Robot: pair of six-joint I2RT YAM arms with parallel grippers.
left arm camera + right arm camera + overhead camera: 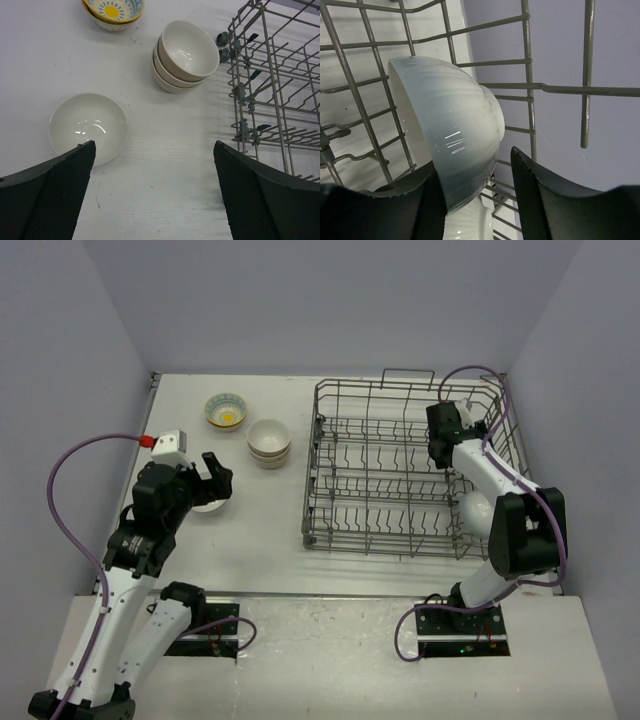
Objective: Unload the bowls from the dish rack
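Grey wire dish rack point(311, 490) holds 1 white ribbed bowl point(450, 130) on edge, 1 more white bowl. Outside: 3 stacked beige bowls point(185, 55), 1 plain white bowl point(88, 126) upright.

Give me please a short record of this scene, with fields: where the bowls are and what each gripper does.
on the table: one white bowl; a stack of three beige bowls; two patterned bowls, stacked
in the dish rack: a ribbed white bowl standing on its edge; a second white bowl below it
left gripper: open, above the table beside the white bowl, holds nothing
right gripper: inside the dish rack, one finger on each side of the ribbed white bowl's wall, a gap at one finger
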